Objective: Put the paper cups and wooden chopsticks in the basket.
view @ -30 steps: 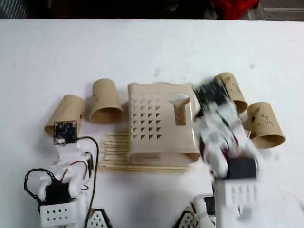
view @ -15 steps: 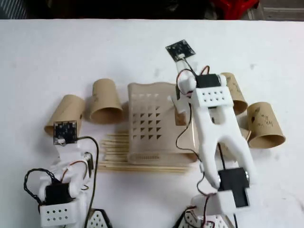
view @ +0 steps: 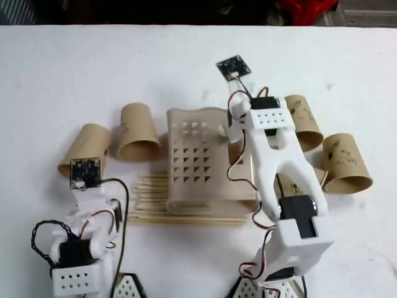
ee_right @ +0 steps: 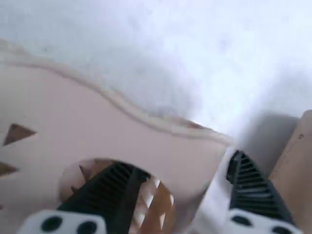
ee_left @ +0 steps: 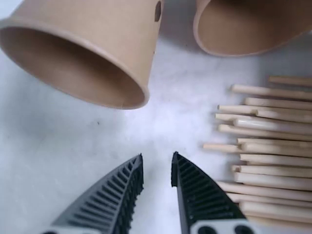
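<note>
Here, a white surface [view: 74, 62] carries a beige perforated basket [view: 192, 161] at its centre. Five paper cups [view: 138, 132] lie on their sides, two left of the basket and three right of it. A bundle of wooden chopsticks [view: 155, 198] lies against the basket's near edge. The right gripper [ee_right: 180, 165] is spread wide astride the basket's handle edge. The left gripper [ee_left: 156, 168], slightly parted and empty, sits between a cup and the chopstick ends.

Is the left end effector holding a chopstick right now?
No, the left end effector is open and empty, and the chopsticks lie on the table beside it.
</note>
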Robot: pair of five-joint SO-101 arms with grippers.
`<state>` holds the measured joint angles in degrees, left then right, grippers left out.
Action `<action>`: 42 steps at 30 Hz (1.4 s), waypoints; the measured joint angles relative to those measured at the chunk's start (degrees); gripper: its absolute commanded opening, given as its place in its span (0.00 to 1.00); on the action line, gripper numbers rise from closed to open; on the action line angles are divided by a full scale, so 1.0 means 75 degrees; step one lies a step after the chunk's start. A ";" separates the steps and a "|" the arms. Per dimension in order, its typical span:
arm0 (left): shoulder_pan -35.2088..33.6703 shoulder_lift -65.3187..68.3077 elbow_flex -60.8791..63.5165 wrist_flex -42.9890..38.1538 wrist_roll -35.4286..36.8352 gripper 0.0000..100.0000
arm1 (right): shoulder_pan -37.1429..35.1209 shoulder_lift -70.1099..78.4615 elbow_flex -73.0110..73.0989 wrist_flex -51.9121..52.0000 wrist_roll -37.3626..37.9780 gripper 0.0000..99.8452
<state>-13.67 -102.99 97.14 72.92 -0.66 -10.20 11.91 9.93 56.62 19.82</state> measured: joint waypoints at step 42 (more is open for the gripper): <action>0.0000 0.0000 0.0000 0.0000 0.0000 0.12 | 0.1313 -0.4642 0.1032 -0.4454 -0.2907 0.01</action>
<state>-13.67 -102.99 97.14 72.92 -0.66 -0.35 -22.90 17.67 23.21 -1.98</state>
